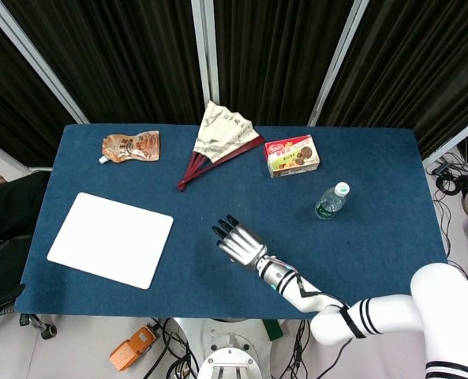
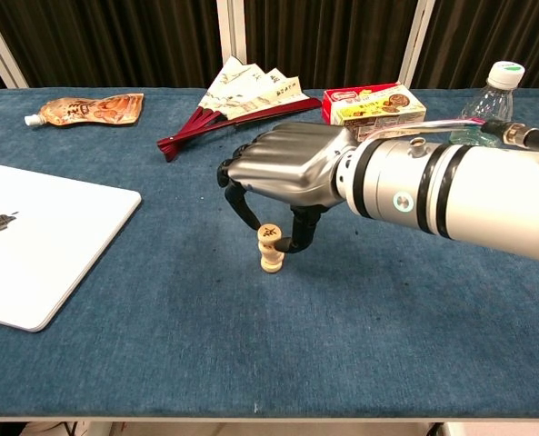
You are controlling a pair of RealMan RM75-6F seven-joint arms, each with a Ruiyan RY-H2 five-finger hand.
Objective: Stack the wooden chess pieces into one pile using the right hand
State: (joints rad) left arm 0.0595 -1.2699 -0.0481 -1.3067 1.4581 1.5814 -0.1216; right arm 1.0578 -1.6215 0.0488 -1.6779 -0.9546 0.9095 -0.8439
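A short pile of round wooden chess pieces [image 2: 271, 261] stands on the blue table [image 2: 160, 363] near the middle. My right hand [image 2: 283, 174] hovers directly over it, palm down, and pinches another wooden chess piece [image 2: 269, 233] between thumb and a finger. That piece sits on or just above the pile's top; I cannot tell whether they touch. In the head view the right hand [image 1: 237, 242] covers the pile and the piece completely. My left hand appears only at the left edge of the head view.
A white closed laptop [image 2: 33, 245] lies at the left. Along the far edge are an orange snack pouch [image 2: 87, 108], a folding fan [image 2: 242, 95], a biscuit box [image 2: 374, 102] and a plastic bottle [image 2: 492, 91].
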